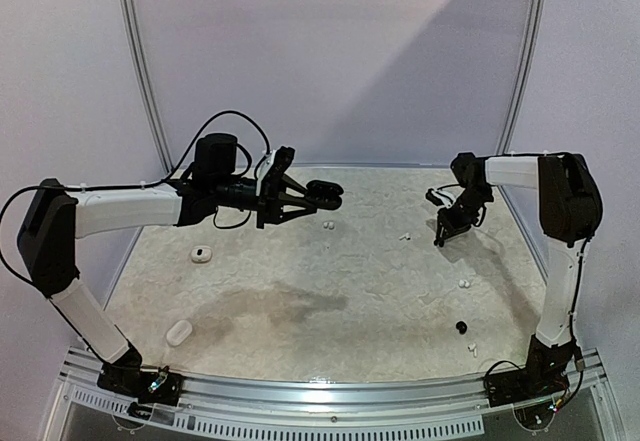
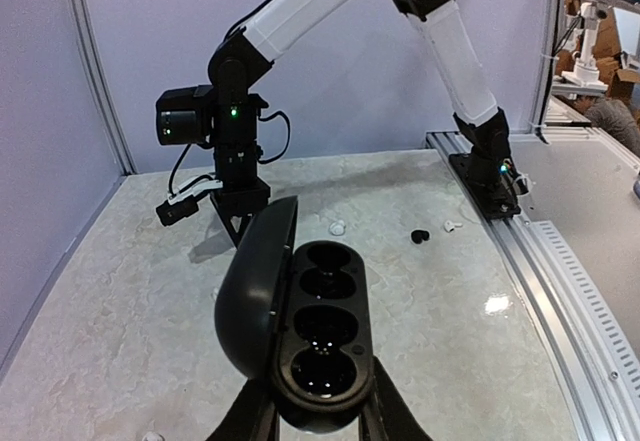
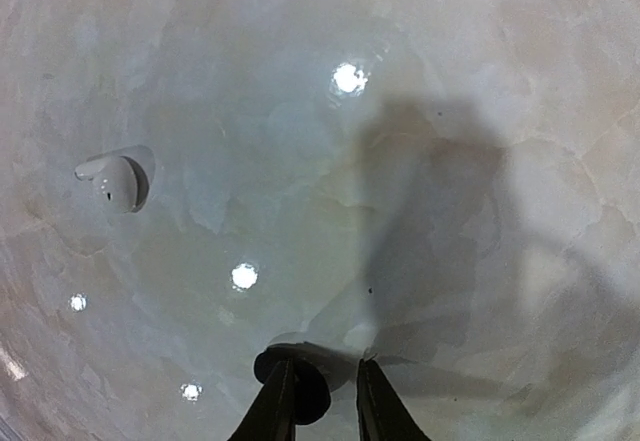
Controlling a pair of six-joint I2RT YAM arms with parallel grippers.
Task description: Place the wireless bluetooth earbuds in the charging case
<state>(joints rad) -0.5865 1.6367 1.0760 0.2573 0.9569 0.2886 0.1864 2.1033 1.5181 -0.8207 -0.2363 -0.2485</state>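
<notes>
- Top view: the left gripper (image 1: 312, 197) is clamped on an open black charging case (image 1: 327, 192), held above the table (image 1: 300, 296) at far centre.
- The right gripper (image 1: 440, 233) points down at the far right.
- White earbuds (image 1: 328, 225) lie loose on the table, one just near of the case and others (image 1: 405, 235) (image 1: 462, 283) further right.
- A black earbud (image 1: 461, 327) lies near right, and two white cases (image 1: 201, 253) lie left.
- Left wrist view: the case sits between the fingers, its lid (image 2: 255, 296) hinged open leftward.
- Right wrist view: the fingers (image 3: 372, 401) stand narrowly apart, with table showing between them.
- A dark rounded thing (image 3: 312, 391) sits at one fingertip; I cannot tell what it is.
- One white earbud lies well apart to the left.
</notes>
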